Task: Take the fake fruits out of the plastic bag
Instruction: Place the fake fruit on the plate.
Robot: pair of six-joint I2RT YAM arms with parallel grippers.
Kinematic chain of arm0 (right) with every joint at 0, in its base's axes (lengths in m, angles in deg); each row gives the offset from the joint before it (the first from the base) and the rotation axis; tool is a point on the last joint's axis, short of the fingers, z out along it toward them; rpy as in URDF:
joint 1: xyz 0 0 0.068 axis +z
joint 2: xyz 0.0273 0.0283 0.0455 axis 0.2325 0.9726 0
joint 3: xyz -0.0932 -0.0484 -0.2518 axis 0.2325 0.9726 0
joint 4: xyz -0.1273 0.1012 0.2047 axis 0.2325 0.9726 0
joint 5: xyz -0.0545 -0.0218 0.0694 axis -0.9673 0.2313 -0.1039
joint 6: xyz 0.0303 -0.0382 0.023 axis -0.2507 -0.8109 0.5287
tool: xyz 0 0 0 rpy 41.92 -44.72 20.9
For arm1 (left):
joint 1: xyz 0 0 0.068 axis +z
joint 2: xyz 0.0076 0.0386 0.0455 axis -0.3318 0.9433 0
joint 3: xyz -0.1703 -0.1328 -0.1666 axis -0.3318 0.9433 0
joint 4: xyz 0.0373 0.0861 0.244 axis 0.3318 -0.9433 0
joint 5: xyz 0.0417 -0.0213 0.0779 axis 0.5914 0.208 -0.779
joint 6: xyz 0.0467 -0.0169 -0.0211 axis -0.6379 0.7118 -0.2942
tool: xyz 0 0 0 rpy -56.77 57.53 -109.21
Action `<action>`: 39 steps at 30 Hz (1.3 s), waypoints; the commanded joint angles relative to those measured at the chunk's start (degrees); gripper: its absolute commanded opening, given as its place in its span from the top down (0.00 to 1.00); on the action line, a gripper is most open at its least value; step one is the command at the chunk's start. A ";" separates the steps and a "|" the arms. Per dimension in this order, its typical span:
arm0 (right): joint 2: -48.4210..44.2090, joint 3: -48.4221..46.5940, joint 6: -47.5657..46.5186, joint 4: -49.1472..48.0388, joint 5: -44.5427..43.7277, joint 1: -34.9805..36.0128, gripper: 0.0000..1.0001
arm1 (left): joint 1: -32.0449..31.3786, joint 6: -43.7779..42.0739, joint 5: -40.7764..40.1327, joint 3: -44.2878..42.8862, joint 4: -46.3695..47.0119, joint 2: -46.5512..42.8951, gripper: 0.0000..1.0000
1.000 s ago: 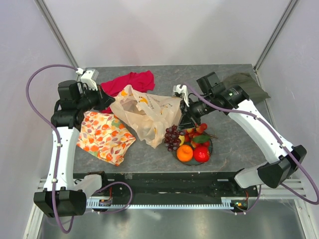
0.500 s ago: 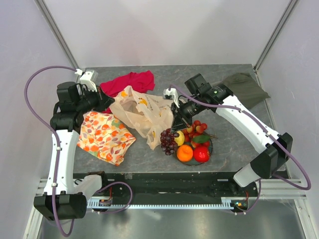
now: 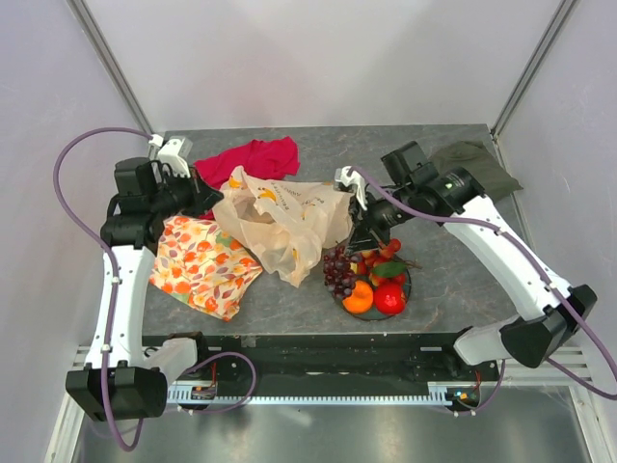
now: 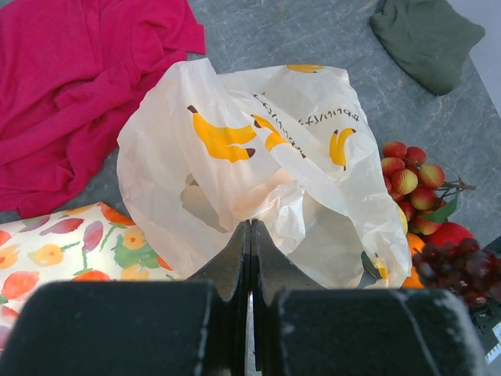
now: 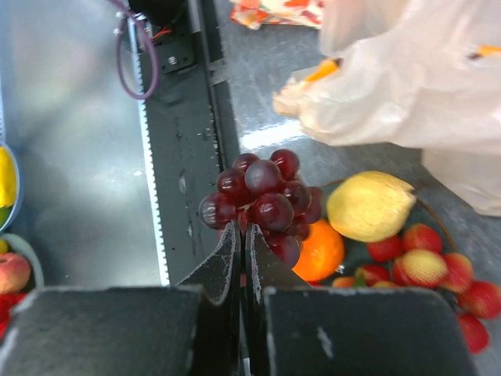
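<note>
The plastic bag [image 3: 280, 217] lies crumpled mid-table, beige with banana prints; it also fills the left wrist view [image 4: 266, 157]. My left gripper [image 3: 204, 198] is at its left edge, jaws shut with the tips on a fold of the bag [image 4: 250, 225]. My right gripper [image 3: 357, 241] is shut on the stem of the dark purple grape bunch [image 5: 262, 196], held just right of the bag over the plate's left rim [image 3: 337, 270]. On the dark plate [image 3: 407, 282] sit an orange [image 3: 358, 297], a red apple [image 3: 389, 299], red berries [image 3: 386, 251] and a yellow pear [image 5: 368, 205].
A red cloth [image 3: 253, 159] lies behind the bag. An orange-flowered cloth [image 3: 202, 265] lies at the front left. A dark green cloth [image 3: 472, 164] is at the back right corner. The table's front edge and black rail [image 5: 176, 157] run in front of the plate.
My right arm swung left toward the bag, then back right with the grape bunch. The bag shifted and puffed up. The left arm stayed put.
</note>
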 commanded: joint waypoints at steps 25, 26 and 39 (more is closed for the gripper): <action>-13.35 14.84 -8.27 -29.68 -26.32 -11.39 1.00 | 1.26 -0.96 1.57 -0.41 1.63 -0.30 0.98; -15.53 16.53 -8.63 -30.75 -27.29 -10.95 1.00 | 1.26 -0.96 1.57 -0.23 1.63 -0.48 0.98; -23.02 27.00 -11.53 -25.06 -22.20 -4.01 0.99 | 1.62 -0.17 2.27 1.79 2.25 -1.89 0.98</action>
